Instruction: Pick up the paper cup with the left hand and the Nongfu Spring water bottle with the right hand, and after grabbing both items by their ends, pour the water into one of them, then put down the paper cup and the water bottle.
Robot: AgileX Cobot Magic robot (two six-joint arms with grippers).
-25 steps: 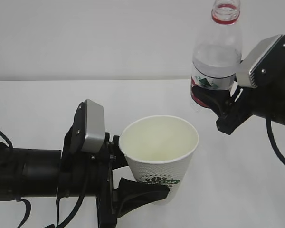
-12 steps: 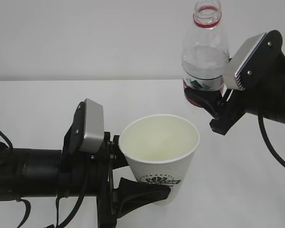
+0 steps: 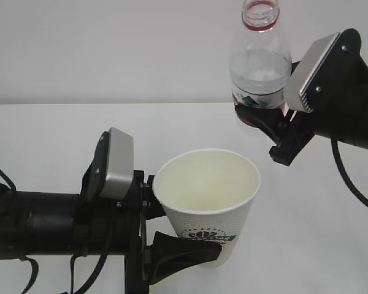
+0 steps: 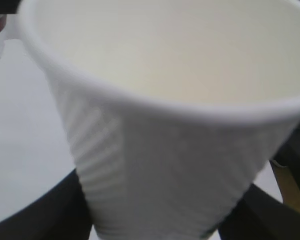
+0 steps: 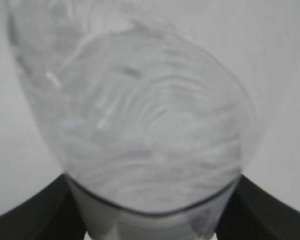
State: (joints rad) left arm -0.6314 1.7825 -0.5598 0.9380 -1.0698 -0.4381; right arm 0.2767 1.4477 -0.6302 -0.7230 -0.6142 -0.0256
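Observation:
The white paper cup (image 3: 207,202) with its green logo is held upright near the front, my left gripper (image 3: 172,236) shut on its lower wall. Its cream inside looks dry. In the left wrist view the paper cup (image 4: 165,130) fills the frame between dark fingers (image 4: 35,220). The Nongfu Spring water bottle (image 3: 259,64), uncapped, with a red neck ring, hangs upright above and right of the cup. My right gripper (image 3: 267,122) is shut on its labelled lower part. Water (image 3: 260,73) sits inside the bottle. In the right wrist view the water bottle (image 5: 140,130) fills the frame.
A white table (image 3: 61,128) runs under both arms to a pale wall (image 3: 110,49) behind. The left arm's black body (image 3: 37,226) lies along the front left. The right arm (image 3: 343,104) comes in from the right edge with a cable hanging below.
The right gripper has carried the bottle leftward and slightly up, nearer to above the cup. The cup and left gripper have stayed nearly still.

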